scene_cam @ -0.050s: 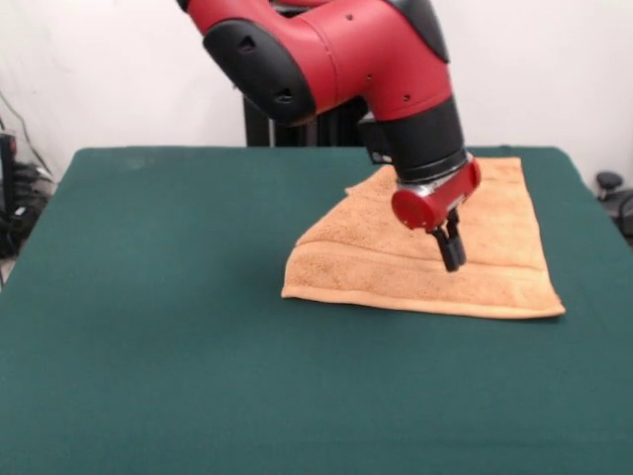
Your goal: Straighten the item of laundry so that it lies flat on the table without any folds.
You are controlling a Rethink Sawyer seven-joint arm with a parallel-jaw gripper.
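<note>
Black claw pressed together, over orange-tan terry towel on green felt surface; best pinch folded-in left corner, drag outward.

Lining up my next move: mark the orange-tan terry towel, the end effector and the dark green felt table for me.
orange-tan terry towel [366, 272], front view, front-left part of the cloth.
end effector [452, 255], front view, midway between its black fingertips.
dark green felt table [158, 327], front view, bare cloth left of the towel.
</note>
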